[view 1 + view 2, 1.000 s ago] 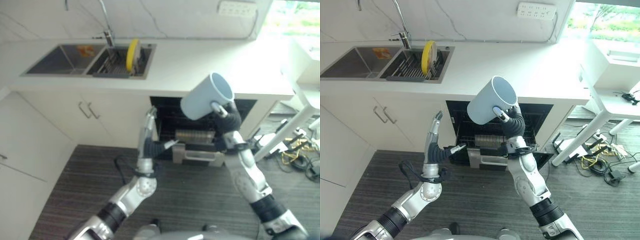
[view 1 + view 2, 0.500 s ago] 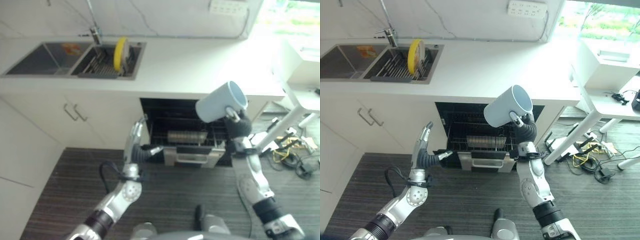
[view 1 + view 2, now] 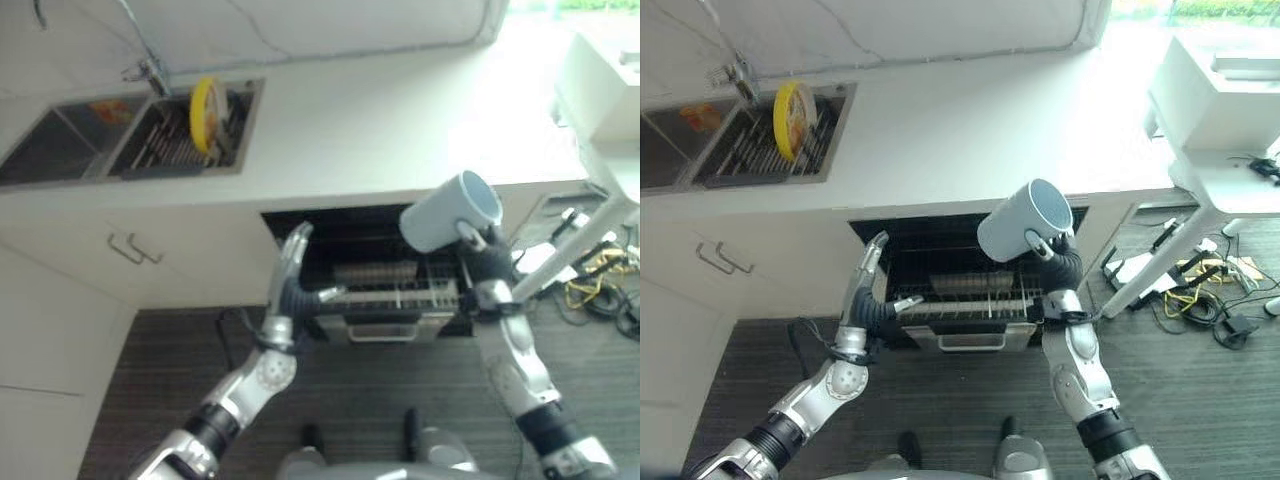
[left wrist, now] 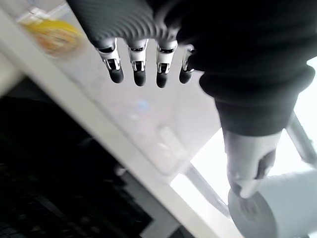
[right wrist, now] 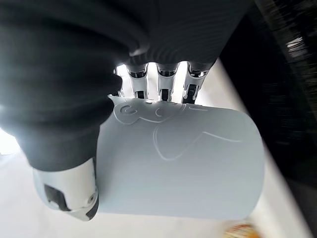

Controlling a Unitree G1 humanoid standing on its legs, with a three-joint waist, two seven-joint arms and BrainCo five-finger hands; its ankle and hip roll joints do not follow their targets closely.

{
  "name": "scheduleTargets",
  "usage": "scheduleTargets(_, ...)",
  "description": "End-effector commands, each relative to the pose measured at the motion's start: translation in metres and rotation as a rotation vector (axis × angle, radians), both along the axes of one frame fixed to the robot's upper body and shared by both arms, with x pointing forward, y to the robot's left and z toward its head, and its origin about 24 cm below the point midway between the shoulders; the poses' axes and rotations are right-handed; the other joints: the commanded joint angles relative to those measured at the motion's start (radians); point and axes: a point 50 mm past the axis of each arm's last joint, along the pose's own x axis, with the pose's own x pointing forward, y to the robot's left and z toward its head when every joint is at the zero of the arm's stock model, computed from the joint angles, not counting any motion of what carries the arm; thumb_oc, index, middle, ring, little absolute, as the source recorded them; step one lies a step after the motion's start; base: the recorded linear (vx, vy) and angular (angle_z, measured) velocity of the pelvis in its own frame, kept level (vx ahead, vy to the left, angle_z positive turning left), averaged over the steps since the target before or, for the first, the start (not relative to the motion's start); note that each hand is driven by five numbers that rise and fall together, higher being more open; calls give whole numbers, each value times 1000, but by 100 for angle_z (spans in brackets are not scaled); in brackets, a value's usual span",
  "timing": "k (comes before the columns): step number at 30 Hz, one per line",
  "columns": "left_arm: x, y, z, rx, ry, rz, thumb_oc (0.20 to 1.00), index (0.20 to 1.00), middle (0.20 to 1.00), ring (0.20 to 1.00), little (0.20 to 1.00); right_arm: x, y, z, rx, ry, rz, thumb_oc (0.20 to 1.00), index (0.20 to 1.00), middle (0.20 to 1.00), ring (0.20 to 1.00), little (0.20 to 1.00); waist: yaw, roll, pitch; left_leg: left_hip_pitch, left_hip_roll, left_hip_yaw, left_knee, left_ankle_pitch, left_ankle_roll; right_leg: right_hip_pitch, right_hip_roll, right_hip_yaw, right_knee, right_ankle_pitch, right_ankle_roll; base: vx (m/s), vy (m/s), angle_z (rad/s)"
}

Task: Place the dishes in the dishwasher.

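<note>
- The right hand (image 3: 1058, 262) is gripping a pale blue ceramic mug (image 3: 1025, 221), fingers and thumb curled round it, and is holding it tilted in the air above the open dishwasher (image 3: 940, 262), mouth pointing up and to the right.
- The left hand (image 3: 868, 285) is hovering empty in front of the dishwasher's left side, fingers straight and thumb pointing toward the pulled-out wire rack (image 3: 965, 305).
- A round yellow plate (image 3: 205, 106) is standing on edge in the dark drying rack (image 3: 180, 140) inside the steel sink (image 3: 60, 160), set into the white table (image 3: 400, 110), well apart from both hands.
- Likely risks from here:
  - The mug is sitting high over the wire rack; if the grip is loosening during the descent, it could be dropping onto the tines and chipping.
  - Lowering it at this tilt could be catching the rim on the table edge or the dishwasher's top frame.
  - Setting it mouth-up would be leaving it to collect water.
</note>
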Motion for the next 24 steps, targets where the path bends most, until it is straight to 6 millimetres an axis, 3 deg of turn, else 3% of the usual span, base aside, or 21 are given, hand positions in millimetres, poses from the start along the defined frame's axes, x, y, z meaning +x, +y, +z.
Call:
scheduleTargets(1, 2, 3, 14, 23, -87, -29, 1000, 1000, 1000, 1000, 1000, 5, 12, 44, -13, -220, 48, 200, 200, 200, 200, 200, 16, -22, -13, -47, 58, -35, 107, -83, -7, 20, -137, 21, 6, -22, 98, 25, 20, 9)
scheduleTargets(4, 2, 6, 8, 84, -45, -54, 1000, 1000, 1000, 1000, 1000, 6, 12, 38, -49, -194, 52, 200, 200, 200, 200, 200, 21, -22, 1, -52, 55, -42, 102, -84, -4, 15, -134, 30, 6, -23, 100, 51, 26, 2)
scheduleTargets(7, 5, -3, -6, 278, 138, -236, 1000, 1000, 1000, 1000, 1000, 15, 7, 36, -50, -155, 79, 200, 200, 200, 200, 200, 12, -15, 25, -70, 60, -41, 106, -76, -7, -4, -134, 41, 9, -20, 104, 10, 58, -4)
scheduleTargets(11, 11, -9, -12, 444, 226, -326, 1000, 1000, 1000, 1000, 1000, 29, 1, 41, -69, -128, 113, 200, 200, 200, 200, 200, -11, 0, 57, -90, 59, -39, 103, -66, -11, -30, -135, 58, 12, -18, 108, -19, 105, -5)
scheduleTargets(24, 28, -6, -1, 711, 274, -325, 1000, 1000, 1000, 1000, 1000, 52, -33, 62, -228, -81, 21, 200, 200, 200, 200, 200, -34, 22, 127, -142, 57, -52, 135, -57, -16, -85, -139, 97, 38, -18, 106, 19, 35, -6)
